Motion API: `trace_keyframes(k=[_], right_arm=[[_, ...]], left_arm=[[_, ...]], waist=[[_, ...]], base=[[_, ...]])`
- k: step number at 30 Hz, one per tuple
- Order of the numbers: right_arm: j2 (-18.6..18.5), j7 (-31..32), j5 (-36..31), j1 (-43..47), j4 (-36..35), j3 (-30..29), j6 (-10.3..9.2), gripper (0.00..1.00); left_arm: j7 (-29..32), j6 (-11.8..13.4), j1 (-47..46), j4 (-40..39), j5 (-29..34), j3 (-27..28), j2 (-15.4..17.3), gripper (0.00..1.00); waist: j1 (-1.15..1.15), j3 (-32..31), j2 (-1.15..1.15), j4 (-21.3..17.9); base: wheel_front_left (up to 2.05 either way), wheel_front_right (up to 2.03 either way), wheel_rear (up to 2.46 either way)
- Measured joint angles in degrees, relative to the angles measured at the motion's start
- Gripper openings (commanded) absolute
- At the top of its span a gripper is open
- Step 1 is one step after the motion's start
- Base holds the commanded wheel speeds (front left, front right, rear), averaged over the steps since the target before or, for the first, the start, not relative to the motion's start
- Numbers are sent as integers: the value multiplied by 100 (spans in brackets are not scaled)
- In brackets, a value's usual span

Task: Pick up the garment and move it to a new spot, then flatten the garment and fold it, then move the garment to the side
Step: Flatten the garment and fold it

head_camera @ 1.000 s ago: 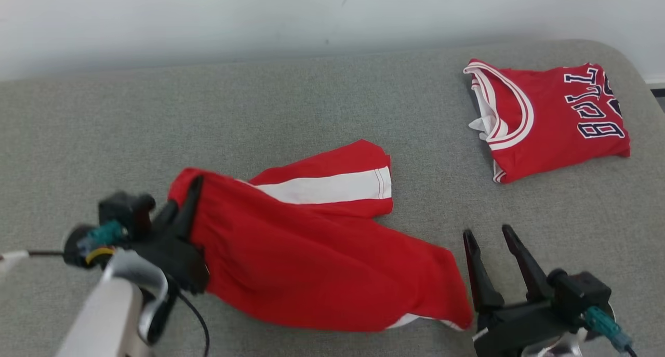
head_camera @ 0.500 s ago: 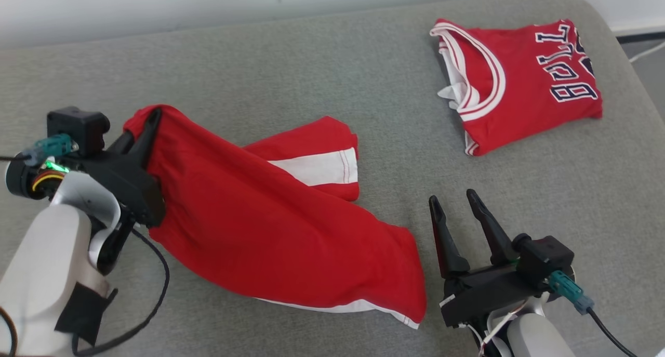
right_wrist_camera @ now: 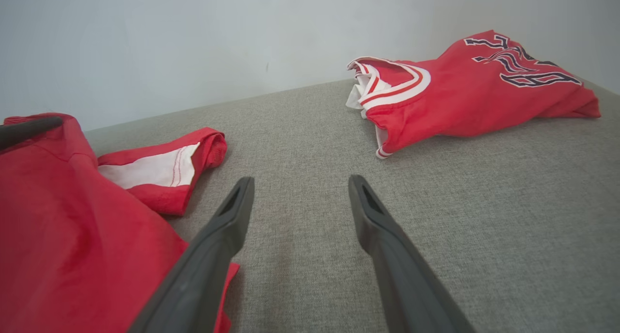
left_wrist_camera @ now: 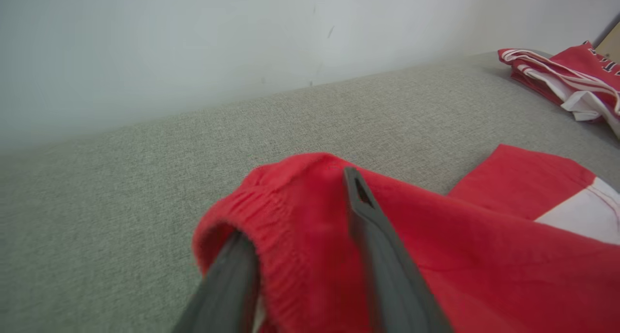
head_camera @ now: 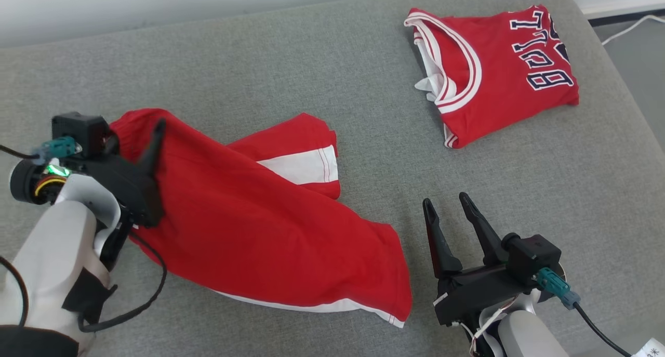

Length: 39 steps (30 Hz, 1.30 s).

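The garment is a pair of red shorts with a white side stripe, lying crumpled on the grey cushion. My left gripper is opening on the shorts' waistband at its left end with that end still a little off the cushion. In the left wrist view the gathered waistband sits between the fingers, one finger on top and one tucked under the cloth. My right gripper stands open just right of the shorts' lower hem, not touching it. In the right wrist view the right gripper has bare cushion between its fingers.
A folded red jersey with white trim and dark lettering lies at the cushion's far right corner. A pale wall runs behind the cushion. Beyond the cushion's right edge is grey floor with a white cable.
The head camera has swung, shifting the whole picture up and left. The left gripper is loosening its hold on the waistband, now lowered a bit. The right gripper stays open beside the hem.
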Motion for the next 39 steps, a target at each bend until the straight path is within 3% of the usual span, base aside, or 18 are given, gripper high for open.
trace_keyframes(k=[6,13,23,39], right_arm=[[-52,-4,-7,81,29,-91,0,100],[-104,20,-18,396,-32,-242,0,100],[-158,204,-69,666,-221,-372,0,100],[-246,411,-137,982,-580,-592,0,100]], left_arm=[[-434,-5,171,9,-377,-256,34,100],[-812,38,758,-402,-720,-187,-29,100],[-477,204,1579,-537,-859,-378,-260,100],[-426,314,2067,-829,-961,-626,-483,100]], waist=[[0,-197,0,199],[-1,-419,-1,548],[-1,-691,-1,965],[-1,-783,-1,1183]], base=[[0,0,0],[0,0,0],[0,0,0],[0,0,0]])
